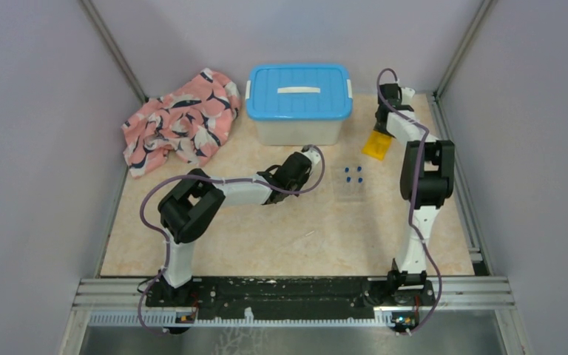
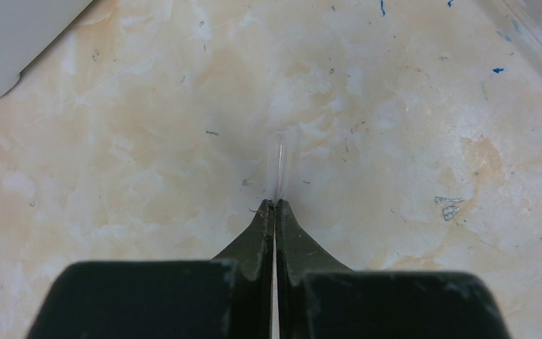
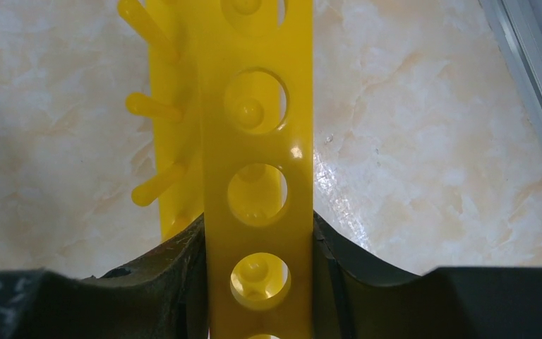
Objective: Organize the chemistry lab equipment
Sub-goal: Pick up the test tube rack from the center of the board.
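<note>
Pinching yellow holed rack (image 3: 219,148), right claw (image 3: 257,222); left claw (image 2: 274,205) pressed together, possibly a clear tube (image 2: 279,161) at tip.

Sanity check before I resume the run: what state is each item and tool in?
White plastic bin: closed, blue lid on.
Pink whale-patterned cloth: crumpled, far left corner.
Thin clear tubes with blue caps: capped, grouped on the table.
Long yellow holed plastic rack: clamped by its long edges.
Right tool: shut on the rack.
Left tool: shut; thin clear sliver at its tips, grip unclear.
</note>
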You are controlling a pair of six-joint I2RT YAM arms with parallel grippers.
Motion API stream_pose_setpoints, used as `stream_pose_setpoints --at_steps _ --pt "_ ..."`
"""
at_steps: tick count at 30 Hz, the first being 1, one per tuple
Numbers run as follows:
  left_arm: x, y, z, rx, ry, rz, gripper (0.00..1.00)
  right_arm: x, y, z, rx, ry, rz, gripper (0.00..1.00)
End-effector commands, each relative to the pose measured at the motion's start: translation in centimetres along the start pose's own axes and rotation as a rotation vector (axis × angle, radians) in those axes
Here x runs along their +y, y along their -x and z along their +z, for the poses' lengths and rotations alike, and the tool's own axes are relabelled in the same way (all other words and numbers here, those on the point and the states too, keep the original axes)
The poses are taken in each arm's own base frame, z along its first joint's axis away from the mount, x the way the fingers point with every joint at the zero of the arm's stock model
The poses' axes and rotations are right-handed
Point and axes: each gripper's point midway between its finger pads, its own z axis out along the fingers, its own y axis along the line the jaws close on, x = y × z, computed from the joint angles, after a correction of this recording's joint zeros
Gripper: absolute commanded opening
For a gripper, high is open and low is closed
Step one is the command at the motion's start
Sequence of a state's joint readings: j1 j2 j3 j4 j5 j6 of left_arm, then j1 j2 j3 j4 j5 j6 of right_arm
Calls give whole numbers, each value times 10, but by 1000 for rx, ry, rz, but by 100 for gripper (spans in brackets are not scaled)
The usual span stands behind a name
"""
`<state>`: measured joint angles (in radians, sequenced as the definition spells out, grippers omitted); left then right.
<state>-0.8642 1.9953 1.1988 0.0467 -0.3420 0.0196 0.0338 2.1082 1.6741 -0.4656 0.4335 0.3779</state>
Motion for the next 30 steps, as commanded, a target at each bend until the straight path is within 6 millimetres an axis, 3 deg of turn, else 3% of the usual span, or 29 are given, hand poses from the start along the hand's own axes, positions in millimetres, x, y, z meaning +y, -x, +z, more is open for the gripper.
stream_pose_setpoints --at_steps 1,12,17,24,30 --pt "12 -7 -8 44 56 14 0 -9 53 -34 -147 21 81 16" --pt "39 28 -31 -48 160 0 0 -20 126 -83 -355 25 129 7" --pt "49 51 -46 -97 190 -20 0 -23 153 -117 -424 62 143 5" --pt "64 75 -73 -134 233 -67 0 -13 175 -192 -528 149 91 5" --pt "82 91 -105 -152 286 -143 0 28 178 -270 -630 334 -7 6"
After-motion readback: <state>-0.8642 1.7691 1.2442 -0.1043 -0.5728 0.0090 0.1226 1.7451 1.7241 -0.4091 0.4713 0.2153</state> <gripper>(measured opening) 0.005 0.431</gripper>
